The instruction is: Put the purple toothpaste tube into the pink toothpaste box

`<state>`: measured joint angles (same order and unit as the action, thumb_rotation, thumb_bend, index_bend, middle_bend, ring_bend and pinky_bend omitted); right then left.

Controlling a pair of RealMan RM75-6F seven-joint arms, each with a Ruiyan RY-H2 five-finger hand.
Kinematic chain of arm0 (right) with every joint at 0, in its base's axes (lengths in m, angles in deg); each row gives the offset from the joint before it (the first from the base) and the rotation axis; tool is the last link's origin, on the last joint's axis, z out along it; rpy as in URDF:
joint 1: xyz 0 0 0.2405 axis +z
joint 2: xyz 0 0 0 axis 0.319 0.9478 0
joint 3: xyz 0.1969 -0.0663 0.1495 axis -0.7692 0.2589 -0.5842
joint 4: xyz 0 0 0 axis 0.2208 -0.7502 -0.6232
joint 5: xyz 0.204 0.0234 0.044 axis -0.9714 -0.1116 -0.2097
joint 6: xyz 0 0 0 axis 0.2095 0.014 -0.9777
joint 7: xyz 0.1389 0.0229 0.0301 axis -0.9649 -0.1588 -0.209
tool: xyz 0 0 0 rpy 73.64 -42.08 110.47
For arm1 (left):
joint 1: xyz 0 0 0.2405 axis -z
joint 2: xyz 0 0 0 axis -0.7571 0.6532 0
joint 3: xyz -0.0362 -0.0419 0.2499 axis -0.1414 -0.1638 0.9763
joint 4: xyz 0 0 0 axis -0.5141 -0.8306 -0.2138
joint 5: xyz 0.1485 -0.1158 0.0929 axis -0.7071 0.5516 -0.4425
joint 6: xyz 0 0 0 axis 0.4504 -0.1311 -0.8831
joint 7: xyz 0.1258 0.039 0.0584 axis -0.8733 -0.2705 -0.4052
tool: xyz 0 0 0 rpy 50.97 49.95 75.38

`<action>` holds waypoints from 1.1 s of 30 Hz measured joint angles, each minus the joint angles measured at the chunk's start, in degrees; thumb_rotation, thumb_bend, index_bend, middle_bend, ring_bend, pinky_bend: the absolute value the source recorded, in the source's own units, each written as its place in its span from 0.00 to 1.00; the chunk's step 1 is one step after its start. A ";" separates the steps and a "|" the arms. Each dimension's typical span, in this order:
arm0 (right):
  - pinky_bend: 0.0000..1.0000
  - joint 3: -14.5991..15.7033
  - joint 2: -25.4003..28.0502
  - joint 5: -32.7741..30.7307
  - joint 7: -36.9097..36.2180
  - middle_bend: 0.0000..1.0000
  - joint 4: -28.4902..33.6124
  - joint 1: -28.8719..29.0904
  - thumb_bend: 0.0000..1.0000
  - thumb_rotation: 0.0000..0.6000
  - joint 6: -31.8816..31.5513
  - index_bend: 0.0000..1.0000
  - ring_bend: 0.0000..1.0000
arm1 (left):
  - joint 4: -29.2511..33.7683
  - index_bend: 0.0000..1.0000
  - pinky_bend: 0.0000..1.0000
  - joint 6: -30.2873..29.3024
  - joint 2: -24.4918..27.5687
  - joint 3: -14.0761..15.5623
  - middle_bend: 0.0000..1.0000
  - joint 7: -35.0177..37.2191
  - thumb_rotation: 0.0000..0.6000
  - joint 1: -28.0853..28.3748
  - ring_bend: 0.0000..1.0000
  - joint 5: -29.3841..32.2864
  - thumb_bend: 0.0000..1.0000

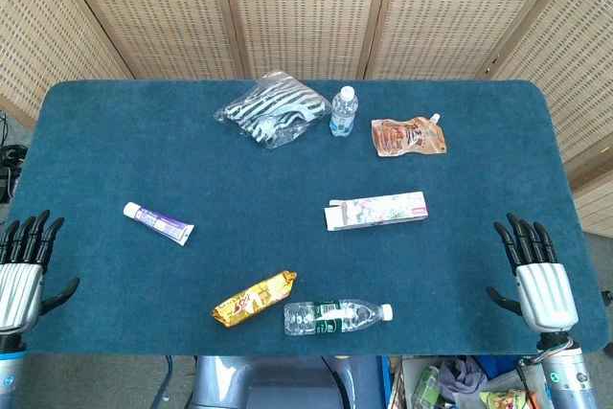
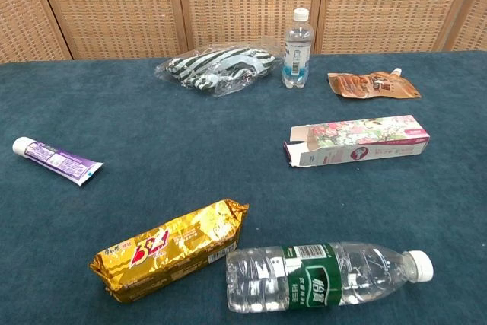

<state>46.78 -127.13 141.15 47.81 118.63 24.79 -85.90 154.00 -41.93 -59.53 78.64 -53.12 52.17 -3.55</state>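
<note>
Blue tabletop (image 1: pixel 115 160), wicker screens (image 1: pixel 306 7) behind.

Purple toothpaste tube (image 1: pixel 158 223) flat on the left part of the tabletop, white cap toward far left, flat end toward near right; untouched, well apart from everything else.

Pink toothpaste box (image 1: pixel 376 210) lying on its long side right of centre, flap open at the left end, opening facing the tube. Wide stretch of cloth between the two.

Left robot hand (image 1: pixel 24 270) at the near left edge, level, pointing forward, fingers straight and apart, holding nothing. Right robot hand (image 1: pixel 538 273) at the near right edge, likewise level, pointing forward, fingers spread, holding nothing. Neither seen from the chest camera.

Near edge, centre: gold snack packet (image 1: pixel 254 298) at a slant, just beside a clear water bottle (image 1: pixel 335 317) on its side with green label, white cap to the right.

Far side: striped cloth in a clear bag (image 1: pixel 271 108), small upright water bottle (image 1: pixel 344 111) just right of it, brown spouted pouch (image 1: pixel 409 136) lying flat further right.
</note>
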 measured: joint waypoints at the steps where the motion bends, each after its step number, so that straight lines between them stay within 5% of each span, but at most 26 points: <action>1: 0.00 -0.01 0.04 -0.02 -0.11 0.00 -0.04 -0.02 0.00 1.00 -0.02 0.03 0.00 | 0.03 0.00 0.00 -0.01 -0.01 0.02 0.00 -0.04 1.00 0.00 0.00 -0.04 0.23; 33: 0.00 -0.09 0.17 -0.07 -0.30 0.00 0.10 -0.21 0.00 1.00 -0.29 0.03 0.00 | 0.60 0.00 0.00 -0.80 0.50 0.28 0.00 2.44 1.00 0.35 0.00 -2.21 0.23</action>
<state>46.69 -126.96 141.08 47.51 118.73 24.58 -86.19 154.60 -42.73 -59.03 78.91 -50.68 52.53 -5.76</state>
